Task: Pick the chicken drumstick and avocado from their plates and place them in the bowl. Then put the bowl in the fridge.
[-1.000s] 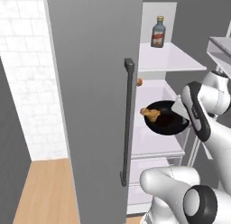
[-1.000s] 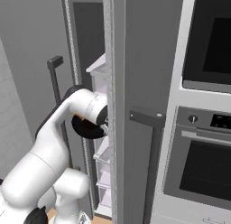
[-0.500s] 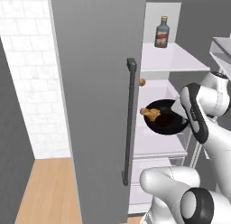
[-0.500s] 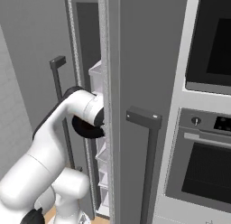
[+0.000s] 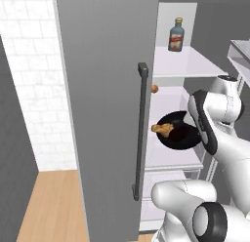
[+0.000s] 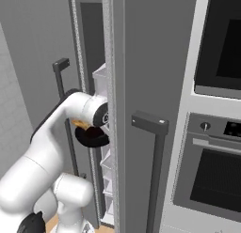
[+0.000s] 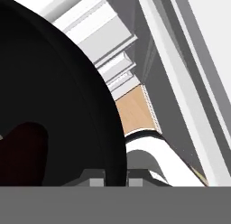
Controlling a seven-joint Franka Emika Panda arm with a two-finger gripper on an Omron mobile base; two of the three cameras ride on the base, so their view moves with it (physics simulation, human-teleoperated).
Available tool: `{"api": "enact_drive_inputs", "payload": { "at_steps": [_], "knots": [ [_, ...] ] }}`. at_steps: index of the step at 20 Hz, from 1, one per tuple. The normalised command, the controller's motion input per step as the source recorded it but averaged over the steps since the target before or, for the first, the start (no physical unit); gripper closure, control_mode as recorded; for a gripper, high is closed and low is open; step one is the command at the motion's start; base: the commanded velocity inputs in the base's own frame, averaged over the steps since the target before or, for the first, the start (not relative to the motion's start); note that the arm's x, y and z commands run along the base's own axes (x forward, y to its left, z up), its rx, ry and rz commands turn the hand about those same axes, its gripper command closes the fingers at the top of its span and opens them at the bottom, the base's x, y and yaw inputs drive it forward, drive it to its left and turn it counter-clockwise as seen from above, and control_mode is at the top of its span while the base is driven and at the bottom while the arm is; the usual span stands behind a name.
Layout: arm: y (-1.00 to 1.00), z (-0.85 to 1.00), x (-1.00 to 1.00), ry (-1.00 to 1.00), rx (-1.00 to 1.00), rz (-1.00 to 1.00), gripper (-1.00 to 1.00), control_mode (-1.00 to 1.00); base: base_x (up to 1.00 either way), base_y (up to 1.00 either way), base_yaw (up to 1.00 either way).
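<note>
Bowl (image 5: 180, 134) is black, shallow and round, held at the open front of the fridge (image 5: 107, 90) at the level of the middle white shelf (image 5: 171, 158); whether its base rests on that shelf yet cannot be told. Chicken drumstick (image 5: 162, 129) lies inside it toward the door side, golden-brown and lumpy; a dark reddish shape low in the hand view may be the avocado (image 7: 22, 146), not certain. Fingers (image 7: 109, 180) are nearly closed, pinching the bowl rim at one edge, the rim running between the two tips in the hand view. Judgement: bowl reads as rigid with a smooth glossy wall, so a thin rim pinch could slip or let the bowl pivot under its off-centre load; both food items are loose and can roll if the bowl tilts. Drumstick looks the heavier item, so the load probably sits away from the grip. Best hold is the rim as now, kept level, set down flat before release. Bottle (image 5: 176, 35) stands on the upper shelf, well clear. Door handle (image 5: 139, 131) is near the bowl's left edge.
</note>
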Motion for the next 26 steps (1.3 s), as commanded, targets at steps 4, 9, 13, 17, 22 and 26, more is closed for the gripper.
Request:
{"api": "enact_drive_inputs", "payload": {
  "at_steps": [4,9,13,17,22,26],
  "knots": [
    [0.13,0.01,-0.03,-0.02,-0.20,0.00,1.00,-1.00,0.00,0.00,0.00],
    [0.26,0.26,0.01,-0.04,-0.07,-0.05,1.00,-1.00,0.00,0.00,0.00],
    [-0.01,0.23,0.00,-0.06,0.00,-0.14,1.00,-1.00,0.00,0.00,0.00],
    [-0.11,0.01,0.29,-0.01,0.00,-0.22,1.00,-1.00,0.00,0.00,0.00],
    [-0.01,-0.03,0.50,-0.05,0.00,-0.35,1.00,-1.00,0.00,0.00,0.00],
    [0.01,0.00,0.33,-0.11,0.00,-0.33,1.00,-1.00,0.00,0.00,0.00]
  ]
}}
